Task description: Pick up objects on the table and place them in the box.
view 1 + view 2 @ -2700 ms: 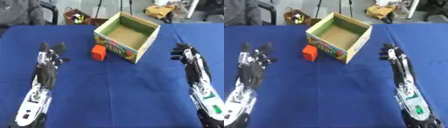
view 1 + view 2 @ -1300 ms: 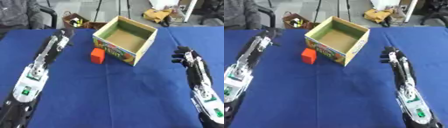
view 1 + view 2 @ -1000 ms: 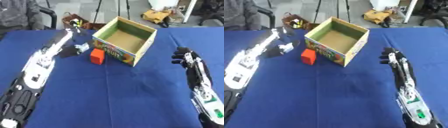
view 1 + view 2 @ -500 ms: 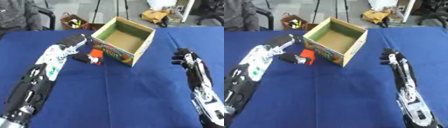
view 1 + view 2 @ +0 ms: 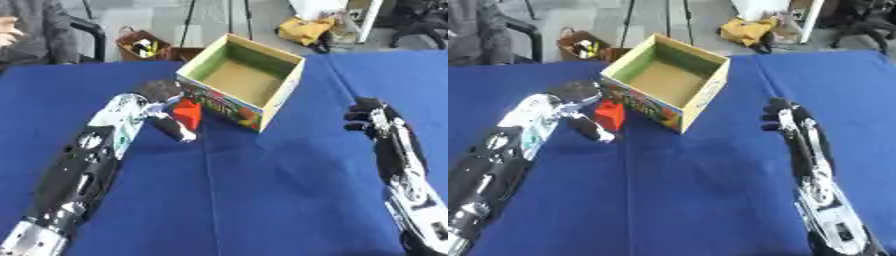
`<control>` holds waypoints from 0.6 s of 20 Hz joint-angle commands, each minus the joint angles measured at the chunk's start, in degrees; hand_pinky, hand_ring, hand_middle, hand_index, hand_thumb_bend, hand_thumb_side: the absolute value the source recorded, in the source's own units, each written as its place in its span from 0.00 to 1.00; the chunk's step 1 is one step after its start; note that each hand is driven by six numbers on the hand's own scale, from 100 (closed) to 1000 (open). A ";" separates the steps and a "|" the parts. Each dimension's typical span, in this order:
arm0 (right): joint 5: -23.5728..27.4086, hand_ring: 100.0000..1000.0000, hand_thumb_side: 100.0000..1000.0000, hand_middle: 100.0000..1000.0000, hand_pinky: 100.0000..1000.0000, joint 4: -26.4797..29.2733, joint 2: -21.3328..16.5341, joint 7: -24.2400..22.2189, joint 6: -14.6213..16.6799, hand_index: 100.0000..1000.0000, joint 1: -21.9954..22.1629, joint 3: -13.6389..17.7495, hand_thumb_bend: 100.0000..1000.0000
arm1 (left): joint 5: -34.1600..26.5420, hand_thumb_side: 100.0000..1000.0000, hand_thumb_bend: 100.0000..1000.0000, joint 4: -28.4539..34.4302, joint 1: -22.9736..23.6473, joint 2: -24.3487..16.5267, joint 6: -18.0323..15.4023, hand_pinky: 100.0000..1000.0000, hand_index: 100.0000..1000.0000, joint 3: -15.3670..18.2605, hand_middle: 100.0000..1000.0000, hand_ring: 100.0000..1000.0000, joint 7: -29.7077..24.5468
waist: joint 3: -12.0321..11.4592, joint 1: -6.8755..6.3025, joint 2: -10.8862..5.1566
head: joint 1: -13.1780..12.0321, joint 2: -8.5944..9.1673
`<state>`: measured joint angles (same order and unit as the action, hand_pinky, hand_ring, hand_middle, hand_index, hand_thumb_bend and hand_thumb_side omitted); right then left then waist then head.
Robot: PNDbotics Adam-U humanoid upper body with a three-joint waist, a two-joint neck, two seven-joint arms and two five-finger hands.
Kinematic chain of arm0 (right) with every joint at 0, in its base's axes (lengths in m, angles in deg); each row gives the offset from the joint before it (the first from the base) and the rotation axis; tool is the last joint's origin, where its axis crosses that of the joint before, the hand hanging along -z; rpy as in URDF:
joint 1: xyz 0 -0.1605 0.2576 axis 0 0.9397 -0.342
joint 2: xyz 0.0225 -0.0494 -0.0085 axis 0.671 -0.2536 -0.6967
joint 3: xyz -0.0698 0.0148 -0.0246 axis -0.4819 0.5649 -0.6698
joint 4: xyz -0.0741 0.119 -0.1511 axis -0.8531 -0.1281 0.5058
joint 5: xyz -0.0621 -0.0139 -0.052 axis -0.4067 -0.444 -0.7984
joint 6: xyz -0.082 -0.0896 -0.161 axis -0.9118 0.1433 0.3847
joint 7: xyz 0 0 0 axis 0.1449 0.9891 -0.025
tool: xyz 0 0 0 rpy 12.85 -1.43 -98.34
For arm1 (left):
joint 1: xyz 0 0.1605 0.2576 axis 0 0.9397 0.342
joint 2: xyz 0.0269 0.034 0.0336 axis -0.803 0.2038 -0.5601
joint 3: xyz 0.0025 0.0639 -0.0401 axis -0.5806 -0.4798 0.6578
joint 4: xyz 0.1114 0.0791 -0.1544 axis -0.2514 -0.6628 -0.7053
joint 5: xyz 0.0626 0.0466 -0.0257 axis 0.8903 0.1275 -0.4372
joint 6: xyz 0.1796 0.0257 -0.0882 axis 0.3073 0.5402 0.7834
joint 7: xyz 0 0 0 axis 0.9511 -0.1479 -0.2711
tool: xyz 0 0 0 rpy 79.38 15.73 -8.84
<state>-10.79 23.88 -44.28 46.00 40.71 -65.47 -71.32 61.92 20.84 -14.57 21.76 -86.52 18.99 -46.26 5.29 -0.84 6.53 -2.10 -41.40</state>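
- Blue cloth covers the whole desk (image 5: 262,200), from its near edge to its far edge.
- An open cardboard box (image 5: 243,81) with yellow-green walls and a plain brown bottom stands toward the far edge of the desk, turned so that one corner points at the robot; its outer sides carry bright printed pictures.
- A small red block (image 5: 186,112) sits on the cloth just beside the box's left-facing printed wall, on the robot's left of the box, outside it.
- The robot's left hand (image 5: 168,112), on a black and silver arm that comes in from the near left corner of the desk, lies right at the red block, on the block's left side. Dark fingers (image 5: 572,90) arch above the block on its far side and a pale finger or thumb reaches down beside its near side, so the block lies between them; whether they actually grip it or only touch it I cannot tell.
- The robot's right hand (image 5: 372,116) shows toward the right edge of the desk, well apart from the box, its fingers relaxed and slightly bent, holding nothing.
- The box is empty inside as far as its bottom shows.
- Beyond the far edge of the desk are a grey floor, a brown basket (image 5: 144,45) with small things in it, and a yellow bag (image 5: 304,30).
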 commanded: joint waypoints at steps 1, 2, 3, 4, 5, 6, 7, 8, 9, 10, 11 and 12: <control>0.05 0.62 0.75 0.59 0.57 0.96 -0.61 -0.35 0.13 0.74 -0.66 0.00 0.00 | 1.37 0.42 0.54 -0.82 -1.72 -0.54 -0.97 0.74 0.81 1.10 0.76 0.77 -0.38 | 0.24 0.00 -0.82 | -0.26 0.48; 0.04 0.62 0.75 0.59 0.57 0.93 -0.60 -0.38 0.13 0.74 -0.66 -0.04 0.00 | 1.42 0.42 0.53 -0.98 -1.98 -0.71 -1.30 0.74 0.81 1.12 0.76 0.77 -0.66 | 0.38 -0.05 -0.83 | -0.29 0.45; 0.04 0.62 0.75 0.59 0.57 0.91 -0.60 -0.41 0.14 0.74 -0.67 -0.06 0.00 | 1.43 0.41 0.53 -1.06 -2.15 -0.84 -1.59 0.74 0.81 1.13 0.75 0.76 -0.93 | 0.46 -0.09 -0.83 | -0.29 0.44; 0.03 0.62 0.75 0.59 0.57 0.90 -0.61 -0.44 0.15 0.74 -0.68 -0.10 0.00 | 1.48 0.40 0.51 -1.13 -2.40 -1.06 -1.95 0.74 0.81 1.03 0.75 0.76 -1.31 | 0.60 -0.16 -0.84 | -0.30 0.41; 0.01 0.62 0.75 0.59 0.57 0.86 -0.63 -0.47 0.14 0.74 -0.66 -0.12 0.00 | 1.47 0.39 0.51 -1.25 -2.66 -1.32 -2.29 0.74 0.81 0.96 0.75 0.76 -1.80 | 0.76 -0.22 -0.82 | -0.26 0.37; 0.00 0.62 0.75 0.59 0.57 0.83 -0.65 -0.50 0.14 0.74 -0.66 -0.15 0.00 | 1.44 0.38 0.49 -1.30 -2.89 -1.57 -2.50 0.74 0.81 0.97 0.75 0.76 -2.23 | 0.89 -0.27 -0.81 | -0.24 0.34; -0.05 0.62 0.75 0.59 0.57 0.80 -0.68 -0.51 0.13 0.74 -0.65 -0.16 0.00 | 1.45 0.36 0.48 -1.31 -3.10 -1.82 -2.59 0.75 0.81 1.03 0.75 0.76 -2.58 | 1.03 -0.32 -0.81 | -0.23 0.29; -0.06 0.62 0.75 0.59 0.57 0.78 -0.68 -0.52 0.13 0.74 -0.65 -0.17 0.00 | 1.45 0.36 0.47 -1.29 -3.26 -2.01 -2.60 0.75 0.81 1.12 0.75 0.76 -2.83 | 1.13 -0.36 -0.81 | -0.23 0.25; -0.04 0.62 0.75 0.59 0.57 0.77 -0.68 -0.52 0.15 0.74 -0.65 -0.18 0.00 | 1.44 0.36 0.47 -1.27 -3.38 -2.17 -2.58 0.75 0.81 1.21 0.75 0.76 -3.02 | 1.20 -0.39 -0.81 | -0.23 0.22; -0.02 0.62 0.75 0.59 0.57 0.76 -0.71 -0.53 0.15 0.74 -0.63 -0.18 0.00 | 1.37 0.35 0.45 -1.24 -3.52 -2.37 -2.55 0.75 0.81 1.33 0.75 0.76 -3.15 | 1.27 -0.44 -0.82 | -0.17 0.18; -0.01 0.62 0.75 0.59 0.57 0.74 -0.72 -0.54 0.16 0.74 -0.62 -0.19 0.00 | 1.26 0.33 0.43 -1.21 -3.65 -2.56 -2.52 0.75 0.81 1.44 0.75 0.76 -3.25 | 1.32 -0.49 -0.84 | -0.12 0.14; 0.00 0.62 0.75 0.59 0.57 0.71 -0.72 -0.54 0.17 0.74 -0.60 -0.19 0.00 | 1.05 0.33 0.43 -1.16 -3.80 -2.77 -2.50 0.75 0.81 1.55 0.75 0.76 -3.35 | 1.36 -0.54 -0.86 | -0.07 0.10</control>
<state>-10.79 23.87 -44.28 45.59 40.71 -65.47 -71.65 63.13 18.95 -16.80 20.55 -89.04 19.76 -49.34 6.64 -1.46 6.52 -2.23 -41.40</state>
